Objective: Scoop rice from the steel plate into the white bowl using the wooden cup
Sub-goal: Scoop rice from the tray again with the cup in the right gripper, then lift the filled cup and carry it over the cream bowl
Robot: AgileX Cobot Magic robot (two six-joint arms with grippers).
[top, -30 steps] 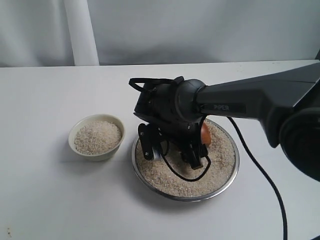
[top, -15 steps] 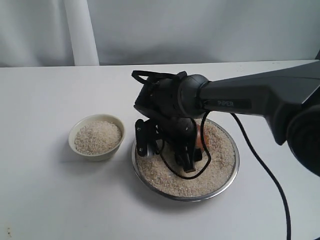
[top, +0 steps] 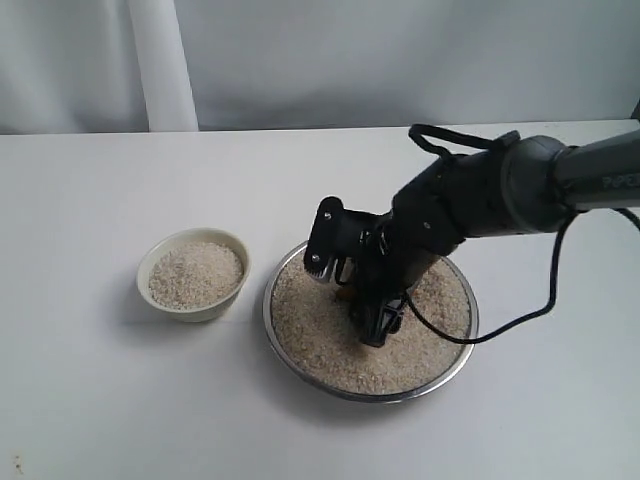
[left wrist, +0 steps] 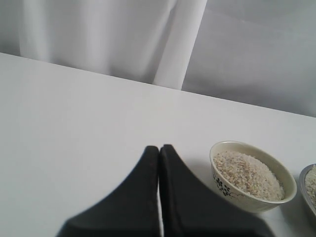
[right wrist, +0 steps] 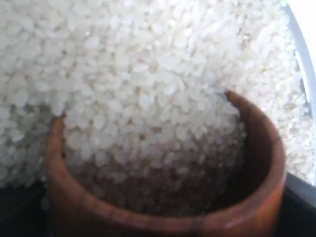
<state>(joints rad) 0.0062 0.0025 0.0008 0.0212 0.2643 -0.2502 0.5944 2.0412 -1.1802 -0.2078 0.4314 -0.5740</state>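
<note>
Near, on the white table [top: 90,400], right of centre: steel plate [top: 372,396], shallow, spread with rice [top: 310,345]. Within it lies the wooden cup [right wrist: 163,219], tipped, with its mouth driven into the grains and partly filled. It is clasped by the right gripper [top: 352,288], jaws set wide around its body. Left and slightly farther: white bowl [top: 195,308], apart from the plate, filled nearly to the rim. Outside the exterior view: left gripper [left wrist: 159,149], jaws pressed together, nothing held. Hazards noted: grains may be shed on the table if the cup is lifted before being levelled, the bowl may be overflowed by a full load, and the polished cup may be twisted in the grip by the heap's drag.
</note>
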